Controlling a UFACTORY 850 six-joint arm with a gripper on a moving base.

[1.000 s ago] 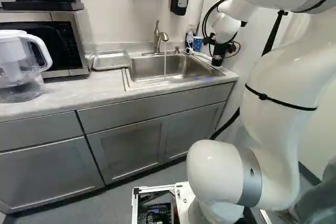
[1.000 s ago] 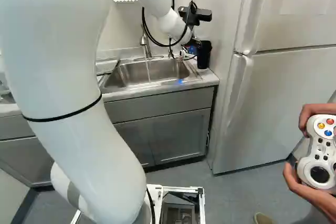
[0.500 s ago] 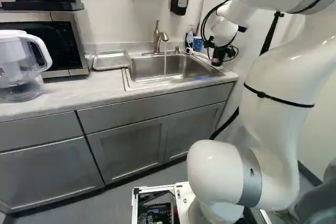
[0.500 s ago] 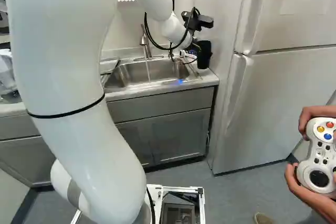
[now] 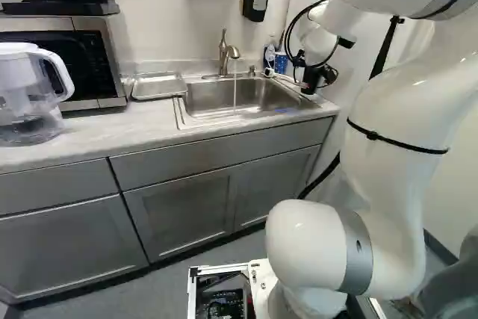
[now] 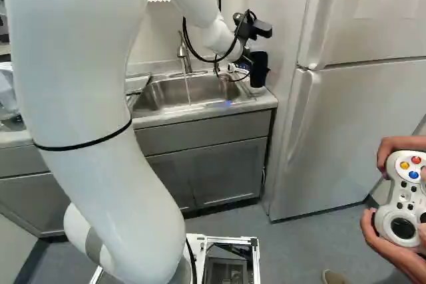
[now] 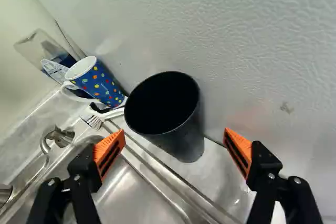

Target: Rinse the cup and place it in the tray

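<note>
Black cup [image 7: 185, 144] is taken as the task's item: stood upright at the sink's corner, near the wall, not in the tray. Gripper [image 7: 174, 134] is spread wide, one orange pad [image 7: 108, 143] to each side of the cup; no contact seen, nothing gripped. Progress judged early: approach looks nearly made, grasp not made. Water [image 5: 234, 92] is being run from the faucet [image 5: 224, 56] into the sink [image 5: 204, 98], so rinse supply is ready. Left to do, as judged: cup to be closed on, lifted, held under the stream, drained, then set in the metal tray [image 5: 159, 87] on the counter, on the far side of the sink from the cup. Whether any rinse has been done can't be told; no wetness can be made out on the cup. Containers: cup's mouth is visible in the wrist view but its inside is too dark for contents to be read. Blue dotted mug [image 7: 103, 84] is stood beside it, contents not shown; a clear bottle [image 7: 38, 50] is seen behind that, fill unclear. Pitcher [image 5: 21, 93] is parked at the left of the left base view, level not readable.
</note>
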